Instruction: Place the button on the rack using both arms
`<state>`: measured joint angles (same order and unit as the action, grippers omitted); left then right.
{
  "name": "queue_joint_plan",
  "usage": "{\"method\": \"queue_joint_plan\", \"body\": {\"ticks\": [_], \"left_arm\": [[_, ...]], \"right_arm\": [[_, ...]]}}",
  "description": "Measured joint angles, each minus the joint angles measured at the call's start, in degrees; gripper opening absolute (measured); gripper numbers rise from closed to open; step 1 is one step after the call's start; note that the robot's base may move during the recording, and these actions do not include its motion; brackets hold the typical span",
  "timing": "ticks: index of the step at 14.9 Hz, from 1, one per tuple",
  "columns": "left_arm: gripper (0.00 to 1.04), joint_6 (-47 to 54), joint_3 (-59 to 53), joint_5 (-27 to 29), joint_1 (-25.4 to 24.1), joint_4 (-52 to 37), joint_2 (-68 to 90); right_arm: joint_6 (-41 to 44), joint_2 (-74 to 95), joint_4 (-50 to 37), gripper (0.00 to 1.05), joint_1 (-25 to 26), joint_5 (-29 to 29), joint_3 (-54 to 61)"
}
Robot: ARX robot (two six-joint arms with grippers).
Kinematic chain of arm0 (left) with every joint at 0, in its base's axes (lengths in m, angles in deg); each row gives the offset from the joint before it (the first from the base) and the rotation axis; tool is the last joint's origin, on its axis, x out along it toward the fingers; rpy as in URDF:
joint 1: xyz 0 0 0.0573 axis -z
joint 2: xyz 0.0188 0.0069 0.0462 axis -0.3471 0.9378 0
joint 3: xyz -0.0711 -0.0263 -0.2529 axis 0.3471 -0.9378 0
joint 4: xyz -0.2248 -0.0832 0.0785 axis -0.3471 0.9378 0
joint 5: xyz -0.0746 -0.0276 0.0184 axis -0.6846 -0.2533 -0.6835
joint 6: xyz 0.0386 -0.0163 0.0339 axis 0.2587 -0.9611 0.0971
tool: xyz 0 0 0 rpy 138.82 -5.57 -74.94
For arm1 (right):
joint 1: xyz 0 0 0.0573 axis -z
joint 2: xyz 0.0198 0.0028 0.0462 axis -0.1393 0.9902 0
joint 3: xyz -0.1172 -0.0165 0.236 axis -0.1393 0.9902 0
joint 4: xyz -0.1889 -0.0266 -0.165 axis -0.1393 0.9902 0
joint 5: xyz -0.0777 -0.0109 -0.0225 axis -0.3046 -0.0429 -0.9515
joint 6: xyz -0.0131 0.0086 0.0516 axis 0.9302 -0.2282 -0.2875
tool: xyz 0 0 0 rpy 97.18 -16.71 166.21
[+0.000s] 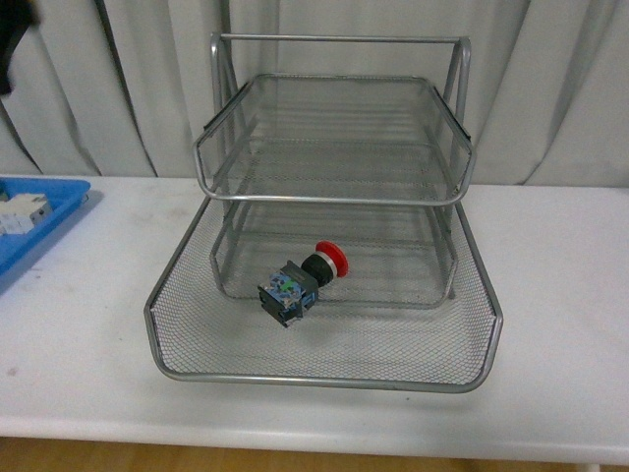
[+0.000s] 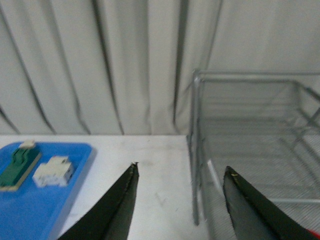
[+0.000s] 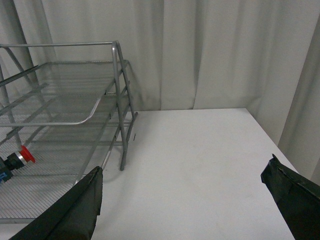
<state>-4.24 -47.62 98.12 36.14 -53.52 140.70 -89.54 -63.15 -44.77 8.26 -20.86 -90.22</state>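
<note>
Low in frame, the rack's (image 1: pixel 314 381) bottom tray is occupied by the button (image 1: pixel 303 278); left tool (image 2: pixel 180 168) and right tool (image 3: pixel 185 166) are spread open.

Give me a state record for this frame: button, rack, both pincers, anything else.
button: lying on its side in the rack's bottom tray, red cap toward rear-right
rack: on table, bottom tray slid forward
left pincer: open, empty, by rack's left post
right pincer: open, empty, right of rack
blue tray: table's left, holds white part and green block
contact: neither pincer touches button
</note>
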Motion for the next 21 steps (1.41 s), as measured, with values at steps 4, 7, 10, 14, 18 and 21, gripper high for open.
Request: {"method": "queue_joint_plan", "body": {"ticks": [4, 7, 10, 14, 18, 21], "left_arm": [[0.02, -1.0, -13.4, -6.3, -6.5, -2.0, -12.3], [0.02, -1.0, -17.7, -8.8, -9.1, -0.6, -18.8], [0.02, -1.0, -21.0, -10.7, -10.8, 2.3, -24.0], [0.02, -1.0, -24.1, -15.8, -15.7, 8.3, -33.5], [0.02, -1.0, -26.7, -15.8, -15.7, 11.0, -39.0], [0.02, -1.1, -26.7, -15.8, -15.7, 15.9, -44.8]], "right_arm": [[0.0, 0.0, 0.0, 0.98, 0.0, 0.0, 0.0], [0.0, 0.0, 0.0, 0.98, 0.0, 0.0, 0.0], [0.0, 0.0, 0.0, 0.98, 0.0, 0.0, 0.0], [0.0, 0.0, 0.0, 0.98, 0.0, 0.0, 0.0], [0.0, 0.0, 0.0, 0.98, 0.0, 0.0, 0.0], [0.0, 0.0, 0.0, 0.98, 0.0, 0.0, 0.0]]}}
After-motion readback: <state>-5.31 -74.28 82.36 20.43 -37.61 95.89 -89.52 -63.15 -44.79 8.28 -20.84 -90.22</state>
